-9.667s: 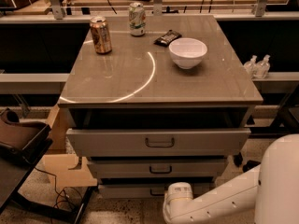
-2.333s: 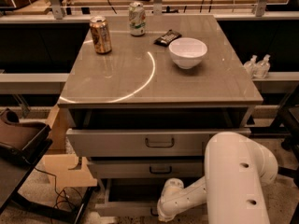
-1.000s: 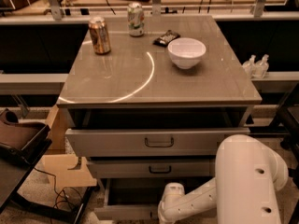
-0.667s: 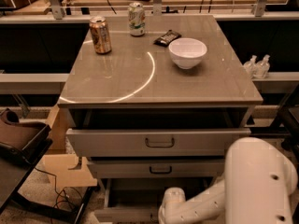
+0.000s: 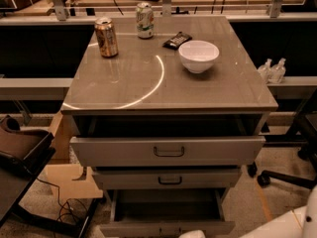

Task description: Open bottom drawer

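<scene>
Since the frame 0.7 s ago the bulky white robot arm [image 5: 297,225] has sunk into the lower right corner, uncovering the narrow grey metal bottom drawer [image 5: 166,228], lowest of 3, which stands pulled out beyond the 2 above, tray open. The gripper [image 5: 192,234] shows only as a white nub at the bottom edge, by that drawer's front; whether it grips cannot be told
</scene>
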Motion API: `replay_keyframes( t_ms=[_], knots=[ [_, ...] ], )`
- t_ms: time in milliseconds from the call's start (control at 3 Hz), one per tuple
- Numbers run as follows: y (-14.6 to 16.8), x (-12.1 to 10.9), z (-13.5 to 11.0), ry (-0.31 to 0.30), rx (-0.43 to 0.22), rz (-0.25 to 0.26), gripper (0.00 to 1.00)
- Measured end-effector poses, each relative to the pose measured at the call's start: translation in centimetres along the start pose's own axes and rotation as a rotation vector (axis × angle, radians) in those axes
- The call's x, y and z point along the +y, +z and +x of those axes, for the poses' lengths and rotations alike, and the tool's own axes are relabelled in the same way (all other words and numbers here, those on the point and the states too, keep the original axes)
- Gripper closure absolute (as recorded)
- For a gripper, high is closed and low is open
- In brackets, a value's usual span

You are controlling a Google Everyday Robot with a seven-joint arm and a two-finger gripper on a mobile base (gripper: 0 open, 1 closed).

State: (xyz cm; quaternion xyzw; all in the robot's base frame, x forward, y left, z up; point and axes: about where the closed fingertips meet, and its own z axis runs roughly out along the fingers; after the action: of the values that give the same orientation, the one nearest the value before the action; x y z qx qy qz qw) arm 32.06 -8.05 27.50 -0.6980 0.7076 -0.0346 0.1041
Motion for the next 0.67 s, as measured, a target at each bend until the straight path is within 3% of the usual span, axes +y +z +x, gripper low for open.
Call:
replay_keyframes(
  t_ms=[333, 667],
  knots=[
    [-2.2, 1.3, 0.9, -0.022, -0.006, 0.042, 1.0],
    [-2.5, -0.3, 2.7, -0.054, -0.03, 0.087, 1.0]
  ],
)
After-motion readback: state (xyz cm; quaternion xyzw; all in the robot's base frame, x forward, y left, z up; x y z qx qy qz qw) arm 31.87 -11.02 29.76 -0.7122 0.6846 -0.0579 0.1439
